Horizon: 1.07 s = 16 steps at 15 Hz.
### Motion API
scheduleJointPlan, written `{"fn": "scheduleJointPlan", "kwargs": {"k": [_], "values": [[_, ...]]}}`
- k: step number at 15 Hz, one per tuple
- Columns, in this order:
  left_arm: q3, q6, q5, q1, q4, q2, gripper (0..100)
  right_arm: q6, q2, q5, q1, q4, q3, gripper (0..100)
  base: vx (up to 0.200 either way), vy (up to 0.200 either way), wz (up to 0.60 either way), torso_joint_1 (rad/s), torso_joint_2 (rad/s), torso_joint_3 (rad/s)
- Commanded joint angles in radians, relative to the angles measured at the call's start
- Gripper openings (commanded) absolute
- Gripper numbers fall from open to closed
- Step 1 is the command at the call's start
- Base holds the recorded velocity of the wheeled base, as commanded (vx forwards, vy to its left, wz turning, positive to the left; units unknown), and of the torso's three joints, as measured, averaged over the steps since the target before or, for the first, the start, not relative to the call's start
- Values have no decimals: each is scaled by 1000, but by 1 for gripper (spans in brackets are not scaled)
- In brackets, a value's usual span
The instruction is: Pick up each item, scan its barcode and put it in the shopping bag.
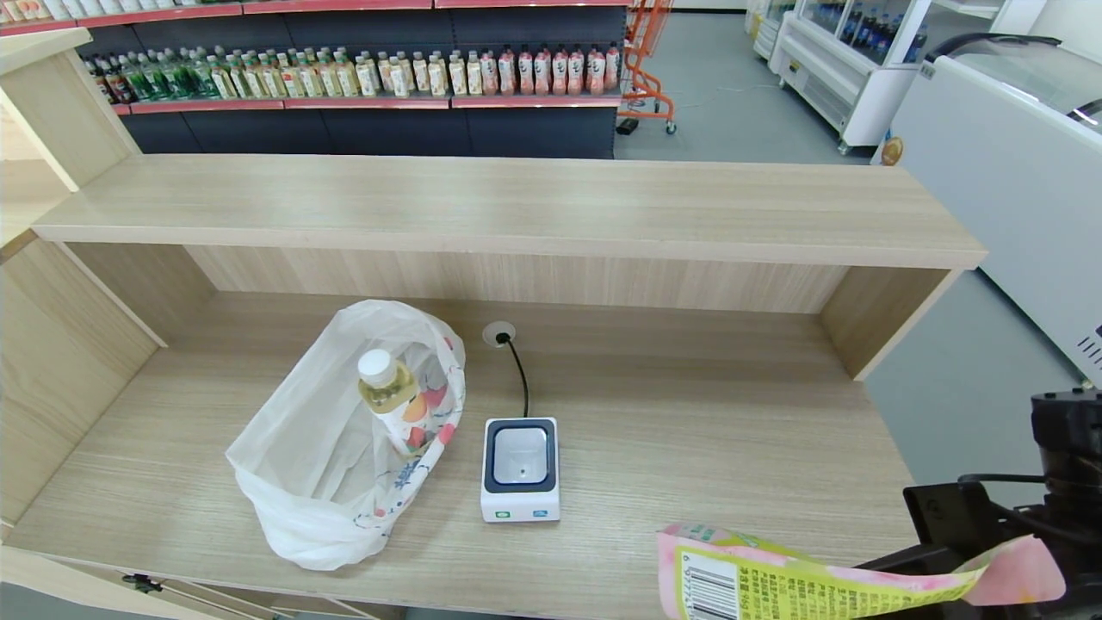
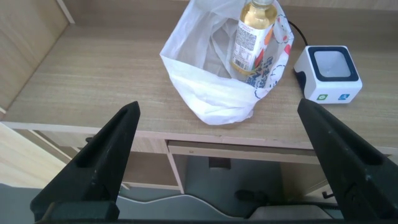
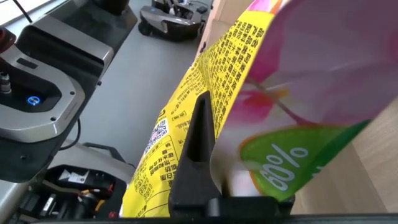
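right pincer holds a snack packet off the worktop's near corner

the right arm sits low at the near right corner of the worktop. its right pincer is clenched on the snack packet, which juts out roughly level toward the robot's left, above the near edge. in the right wrist view one dark, flat finger lies pressed against the packet's printed face. the packet is a glossy, crinkled foil pouch in pink, yellow and green, with dense small print and a white barcode patch near its free end, facing up.

the left pincer hangs released, its two black wedge-shaped fingers spread wide, nothing between them. it is above and in front of the near edge, looking down on the shopping bag.

the bag is thin, translucent white plastic, rumpled, its mouth gaping, and it rests on the left half of the pale wood-grain worktop. a clear plastic bottle of yellowish drink with a white cap leans inside it. just beside the bag is the scanner, a small white box with rounded corners and a dark-framed window on top; its black cable runs back to a round grommet.
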Motion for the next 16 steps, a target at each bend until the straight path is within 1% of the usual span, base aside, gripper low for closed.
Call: {"fn": "scheduleJointPlan", "kwargs": {"k": [1, 5, 16], "values": [[0, 0, 0, 0, 0, 2, 100, -25, 9, -5, 0, 22, -1, 0, 0, 0, 0, 0, 0, 0], [0, 0, 0, 0, 0, 2, 100, -52, 29, -25, -3, 48, -2, 0, 0, 0, 0, 0, 0, 0], [0, 0, 0, 0, 0, 2, 100, -52, 23, -25, 3, 49, -7, 0, 0, 0, 0, 0, 0, 0]]}}
